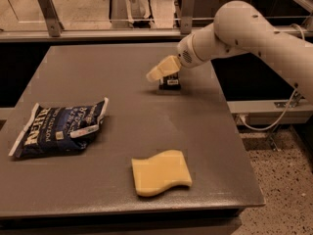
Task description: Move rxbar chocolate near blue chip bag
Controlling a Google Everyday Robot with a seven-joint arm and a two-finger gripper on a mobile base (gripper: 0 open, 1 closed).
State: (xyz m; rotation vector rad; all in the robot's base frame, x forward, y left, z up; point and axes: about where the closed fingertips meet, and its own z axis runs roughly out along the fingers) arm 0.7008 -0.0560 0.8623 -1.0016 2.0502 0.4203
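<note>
The rxbar chocolate (pixel 169 82) is a small black bar with white print, lying on the grey table (pixel 127 72) at the back right of centre. My gripper (pixel 156 73) hangs just above and in front of the bar, overlapping its upper left part and pointing down to the left. Whether it touches the bar does not show. The blue chip bag (pixel 61 128) is a large crinkled dark-blue bag with white lettering, lying flat at the left of the table, well apart from the bar.
A wavy-edged yellow sponge (pixel 161 173) lies near the table's front edge. A rail with metal posts (pixel 48 11) runs behind the table. The table's right edge drops to a speckled floor (pixel 283 190) with a white cable.
</note>
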